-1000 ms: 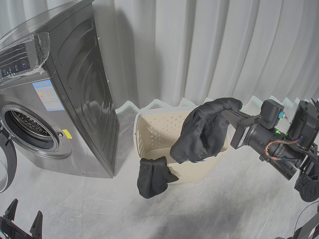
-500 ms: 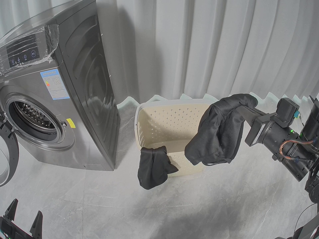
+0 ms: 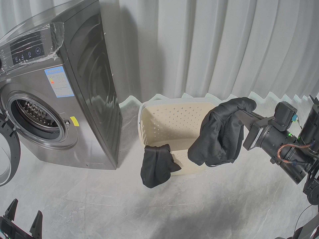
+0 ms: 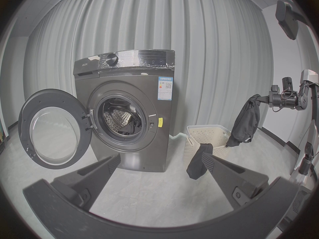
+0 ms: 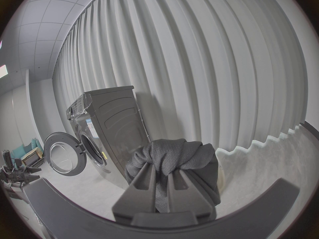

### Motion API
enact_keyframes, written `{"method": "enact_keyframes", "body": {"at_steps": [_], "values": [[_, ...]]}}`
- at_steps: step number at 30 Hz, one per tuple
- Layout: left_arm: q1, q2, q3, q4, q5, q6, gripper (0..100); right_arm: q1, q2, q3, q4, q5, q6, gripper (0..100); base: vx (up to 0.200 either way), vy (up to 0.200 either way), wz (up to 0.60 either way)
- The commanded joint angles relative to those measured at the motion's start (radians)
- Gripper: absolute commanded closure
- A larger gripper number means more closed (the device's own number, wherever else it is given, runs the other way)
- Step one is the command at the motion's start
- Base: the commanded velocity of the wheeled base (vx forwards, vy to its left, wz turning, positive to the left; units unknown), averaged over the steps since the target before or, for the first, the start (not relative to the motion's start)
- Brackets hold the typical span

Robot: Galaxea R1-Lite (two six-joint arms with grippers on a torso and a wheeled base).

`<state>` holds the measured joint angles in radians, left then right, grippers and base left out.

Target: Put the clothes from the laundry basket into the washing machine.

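A black garment (image 3: 219,136) hangs from my right gripper (image 3: 244,112), which is shut on its top fold above the right end of the cream laundry basket (image 3: 172,117). In the right wrist view the fingers (image 5: 146,183) pinch that garment (image 5: 172,155) between them. A second black garment (image 3: 158,165) is draped over the basket's front rim. The grey washing machine (image 3: 66,93) stands to the left with its drum (image 3: 36,117) exposed and its door (image 3: 8,160) swung out. My left gripper (image 3: 26,208) sits low at the near left, open, facing the machine (image 4: 129,117).
White curtains (image 3: 216,40) close off the back of the room. The grey tiled floor (image 3: 116,209) between me, the machine and the basket is free. Dark cloth lies inside the drum (image 4: 124,128).
The head view has shifted, so machine and basket sit further right in the picture. My right gripper has carried the hanging garment from over the basket's middle to its right end.
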<state>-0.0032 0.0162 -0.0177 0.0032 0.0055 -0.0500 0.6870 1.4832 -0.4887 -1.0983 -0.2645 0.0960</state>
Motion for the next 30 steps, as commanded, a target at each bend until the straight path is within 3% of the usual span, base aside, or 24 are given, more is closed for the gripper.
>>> {"method": "enact_keyframes", "body": {"at_steps": [1,30], "values": [[0.0,-0.016,0.015,0.0,0.001,-0.001,0,0.002,0.011,0.002,0.0,0.001,0.001,100,0.0,0.2,0.0],[0.0,-0.016,0.015,0.0,0.001,-0.001,0,0.02,0.026,0.006,-0.002,0.007,0.005,100,0.0,0.2,0.0]]}}
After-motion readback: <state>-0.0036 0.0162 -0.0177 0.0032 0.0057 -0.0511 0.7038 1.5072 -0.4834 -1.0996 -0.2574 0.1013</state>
